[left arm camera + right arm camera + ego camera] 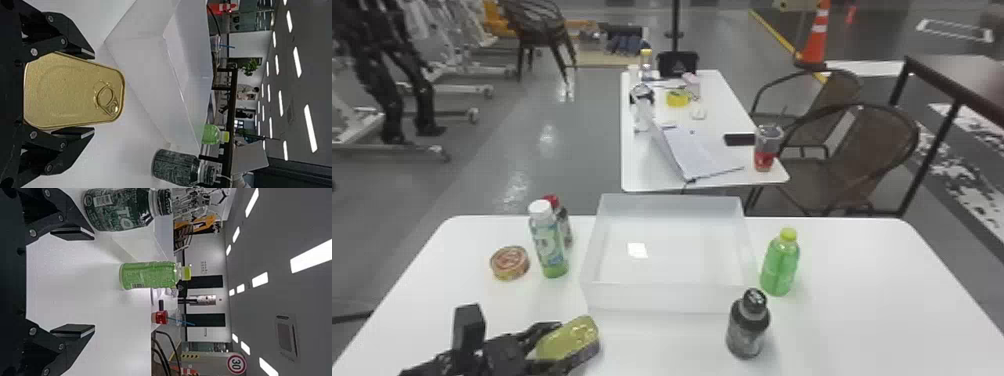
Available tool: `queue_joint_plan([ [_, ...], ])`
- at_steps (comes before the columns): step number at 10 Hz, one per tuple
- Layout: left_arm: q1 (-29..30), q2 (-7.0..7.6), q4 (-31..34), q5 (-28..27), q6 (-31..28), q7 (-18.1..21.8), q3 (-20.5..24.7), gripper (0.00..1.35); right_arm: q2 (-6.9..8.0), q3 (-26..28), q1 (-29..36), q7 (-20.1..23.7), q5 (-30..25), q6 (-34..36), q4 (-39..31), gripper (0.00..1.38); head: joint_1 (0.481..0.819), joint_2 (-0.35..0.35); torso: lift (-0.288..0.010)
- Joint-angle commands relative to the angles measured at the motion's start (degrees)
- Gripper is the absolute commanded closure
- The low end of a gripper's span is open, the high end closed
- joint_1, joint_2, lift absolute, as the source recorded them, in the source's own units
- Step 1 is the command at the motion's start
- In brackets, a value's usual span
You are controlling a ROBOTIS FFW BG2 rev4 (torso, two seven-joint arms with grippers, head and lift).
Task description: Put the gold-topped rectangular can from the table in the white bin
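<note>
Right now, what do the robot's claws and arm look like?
The left claw and right claw are black, with angular links, round silvery screws and flat black pads. The left arm is black too, with a boxy block.

This looks to me like a robotics lab or test hall. Over there I see black robot-like legs [387,90] among white wheeled stands [449,90], on a shiny grey floor [532,125]. A yellow floor line [772,31] runs near an orange traffic cone [816,37], and a round red-rimmed road sign [236,364] faces me. Long bright lights [311,128] line the ceiling [289,94]; woven chairs [857,145] stand about too.
</note>
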State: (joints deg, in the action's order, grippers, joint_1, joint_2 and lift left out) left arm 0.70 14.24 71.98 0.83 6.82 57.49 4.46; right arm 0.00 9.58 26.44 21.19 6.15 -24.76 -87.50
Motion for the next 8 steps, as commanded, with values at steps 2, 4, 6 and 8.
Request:
queue_joint_plan([
  [2,-1.0,0.26,-1.8,-1.1,-0.8,0.9,-0.1,0.82,0.05,0.0,-0.2,0.2,-0.1,0.1,0.1,0.43,0.549,0.000,-0.100],
  [4,-1.3,0.44,-2.1,-1.8,-0.6,1.3,-0.1,1.05,0.05,0.0,-0.3,0.4,-0.1,0.0,0.2,0.43,0.549,0.000,-0.100],
  [6,-1.0,0.00,-0.7,-3.1,-2.5,1.3,0.2,1.06,0.05,0.1,-0.3,0.5,0.0,0.1,0.2,0.43,0.549,0.000,-0.100],
  [8,2.8,-2.64,11.3,-7.9,-8.3,1.3,4.6,1.12,0.05,0.1,-0.4,0.6,0.1,0.0,0.4,0.43,0.549,0.000,-0.100],
])
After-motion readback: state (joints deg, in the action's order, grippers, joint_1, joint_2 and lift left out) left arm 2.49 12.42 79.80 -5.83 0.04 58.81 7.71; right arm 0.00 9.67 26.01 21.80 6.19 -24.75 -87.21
